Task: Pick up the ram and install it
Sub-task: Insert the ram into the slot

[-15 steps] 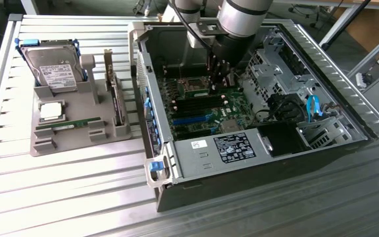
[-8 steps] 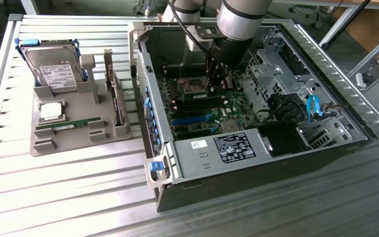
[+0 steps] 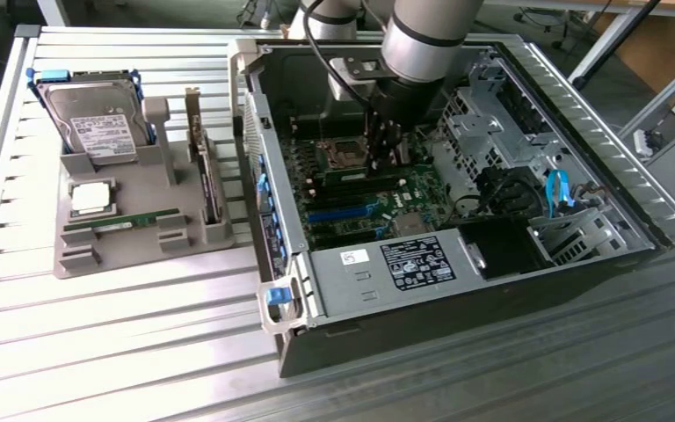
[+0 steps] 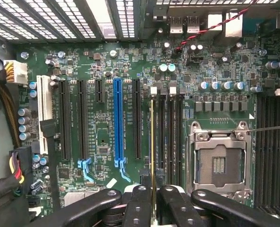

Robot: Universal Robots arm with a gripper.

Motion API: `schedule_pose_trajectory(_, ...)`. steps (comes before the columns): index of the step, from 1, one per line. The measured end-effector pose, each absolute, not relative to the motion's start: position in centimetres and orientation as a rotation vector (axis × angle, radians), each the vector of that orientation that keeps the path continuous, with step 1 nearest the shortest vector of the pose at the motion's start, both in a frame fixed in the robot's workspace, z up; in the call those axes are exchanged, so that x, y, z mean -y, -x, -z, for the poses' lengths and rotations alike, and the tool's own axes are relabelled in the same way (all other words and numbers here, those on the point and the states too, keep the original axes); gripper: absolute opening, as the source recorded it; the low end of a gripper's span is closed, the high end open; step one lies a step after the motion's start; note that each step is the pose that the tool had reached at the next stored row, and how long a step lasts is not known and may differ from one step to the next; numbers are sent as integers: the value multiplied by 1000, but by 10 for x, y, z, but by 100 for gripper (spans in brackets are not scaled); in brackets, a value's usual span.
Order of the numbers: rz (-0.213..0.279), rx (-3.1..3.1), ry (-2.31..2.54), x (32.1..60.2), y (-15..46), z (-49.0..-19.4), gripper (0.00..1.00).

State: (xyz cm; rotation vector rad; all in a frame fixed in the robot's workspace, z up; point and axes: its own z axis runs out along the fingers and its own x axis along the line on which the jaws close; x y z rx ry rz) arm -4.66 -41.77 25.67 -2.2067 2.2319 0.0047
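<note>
Ram stick [image 4: 152, 142], edge-on and clamped between the closed fingers of the gripper [image 4: 153, 191], sits directly below the claw, its long axis running parallel with the memory slots [image 4: 170, 132] beside the CPU socket [image 4: 218, 163].

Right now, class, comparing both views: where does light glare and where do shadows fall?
Exterior view: glare washes out the slatted table on that view's left; the arm shades the open computer case's interior. Wrist view: bright backlight blooms through the case's vent grille; the motherboard is evenly lit; the gripper, shut on the ram, shows dark against it.
</note>
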Motion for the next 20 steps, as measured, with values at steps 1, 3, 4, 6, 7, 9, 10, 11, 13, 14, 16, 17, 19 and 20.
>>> schedule_pose_trajectory(1, -5, -2232, 2207, 417, 47, -255, 12)
schedule_pose_trajectory(3, -5, -2232, 2207, 414, 47, -252, 12)
schedule_pose_trajectory(4, -5, -2233, 2206, 414, 47, -251, 12)
schedule_pose_trajectory(6, -5, -2254, 2184, 413, 47, -249, 12)
schedule_pose_trajectory(7, -5, -2254, 2184, 413, 47, -248, 12)
schedule_pose_trajectory(9, -5, -2254, 2184, 413, 48, -246, 12)
schedule_pose_trajectory(10, -5, -2254, 2184, 413, 48, -245, 12)
schedule_pose_trajectory(11, -5, -2254, 2184, 413, 48, -244, 12)
schedule_pose_trajectory(13, -4, -2227, 2213, 413, 48, -243, 12)
schedule_pose_trajectory(14, -4, -2223, 2216, 413, 48, -242, 12)
schedule_pose_trajectory(16, -4, -2223, 2216, 413, 48, -242, 12)
schedule_pose_trajectory(17, -4, -2223, 2216, 413, 48, -241, 12)
schedule_pose_trajectory(19, -4, -2223, 2216, 413, 48, -240, 12)
schedule_pose_trajectory(20, -4, -2222, 2217, 413, 48, -239, 12)
